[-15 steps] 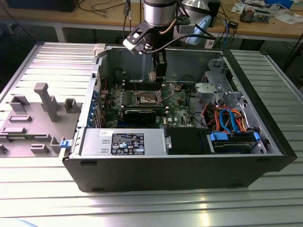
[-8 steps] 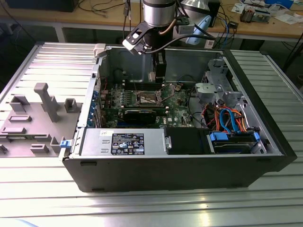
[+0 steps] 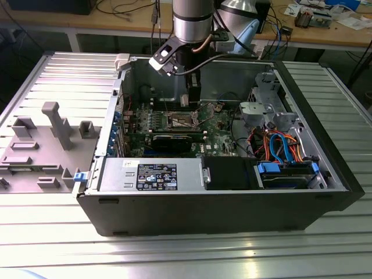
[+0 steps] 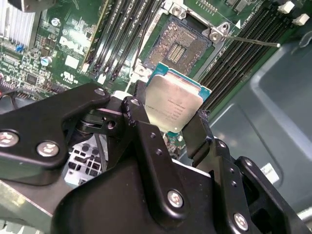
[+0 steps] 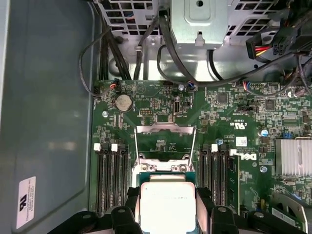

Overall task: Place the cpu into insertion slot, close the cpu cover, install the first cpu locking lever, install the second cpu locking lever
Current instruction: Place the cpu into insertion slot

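Ribbed metal counter (image 3: 52, 244), open black computer case (image 3: 203, 209) lying on its side on it, lid off. Grey fixture tray (image 3: 40, 148) on the counter at the exterior view's left, just beside the case. Wooden counter (image 3: 128, 23) at the back, strewn with cables and small parts. Inside the case: green motherboard (image 3: 224, 133), silver power supply (image 3: 151, 174) along the near wall, drive cage (image 3: 261, 113) with orange and blue cables (image 3: 279, 145) toward the exterior view's right.

Silver arm (image 3: 192, 23) standing over the case, reaching down into it, wrist near vertical, over the middle of the motherboard. Black gripper (image 3: 193, 96) hanging above the board, clear of it.

Partly closed, gripping the cpu (image 4: 173, 102) by two opposite edges between black fingers (image 4: 141, 114). Silvery top of the cpu facing both wrist cameras, green rim showing along one edge. Held in the air, apart from the board, not seated. Square insertion slot (image 4: 180, 41) bare, dark pin field exposed inside a silver rim, near the cpu in the second wrist view, partly hidden behind it in the first wrist view. Silver cpu cover (image 5: 165, 128) swung up off the slot, green board visible through its cut-out. Thin lever (image 4: 253, 41) angled out from one slot corner across the memory slots (image 4: 243, 51). More black memory slots on either side of the slot in the first wrist view. Finned heat sink (image 5: 292, 157) and coin battery (image 5: 124, 102) elsewhere on the board.
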`<state>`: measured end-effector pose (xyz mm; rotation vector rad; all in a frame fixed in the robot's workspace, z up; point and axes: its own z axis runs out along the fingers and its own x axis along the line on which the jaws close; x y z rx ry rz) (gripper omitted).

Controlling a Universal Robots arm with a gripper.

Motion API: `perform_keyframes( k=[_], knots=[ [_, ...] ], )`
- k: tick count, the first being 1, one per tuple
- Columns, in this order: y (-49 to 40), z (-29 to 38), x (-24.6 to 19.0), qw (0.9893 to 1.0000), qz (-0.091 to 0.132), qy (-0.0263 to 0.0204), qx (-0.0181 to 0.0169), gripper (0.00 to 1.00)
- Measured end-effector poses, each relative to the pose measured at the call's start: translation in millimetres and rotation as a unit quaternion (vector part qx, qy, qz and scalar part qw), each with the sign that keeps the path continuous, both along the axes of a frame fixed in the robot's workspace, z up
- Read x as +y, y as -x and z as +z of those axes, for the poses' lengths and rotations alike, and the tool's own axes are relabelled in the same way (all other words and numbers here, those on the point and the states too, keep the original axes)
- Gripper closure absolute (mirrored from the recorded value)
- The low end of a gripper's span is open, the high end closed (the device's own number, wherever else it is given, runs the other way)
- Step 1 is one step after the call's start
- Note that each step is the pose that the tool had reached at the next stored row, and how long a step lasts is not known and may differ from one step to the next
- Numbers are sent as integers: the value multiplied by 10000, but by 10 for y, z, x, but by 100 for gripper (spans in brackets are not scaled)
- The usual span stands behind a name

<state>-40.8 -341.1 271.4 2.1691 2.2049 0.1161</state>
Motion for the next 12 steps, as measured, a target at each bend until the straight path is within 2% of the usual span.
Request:
perform_keyframes(
  k=[6, 8, 12],
  knots=[
    [62, -127, 0, 10000, 1, 1, 0, 46],
    [89, -187, 0, 10000, 1, 0, -1, 46],
    [103, -248, 0, 10000, 2, 1, -7, 46]
  ],
)
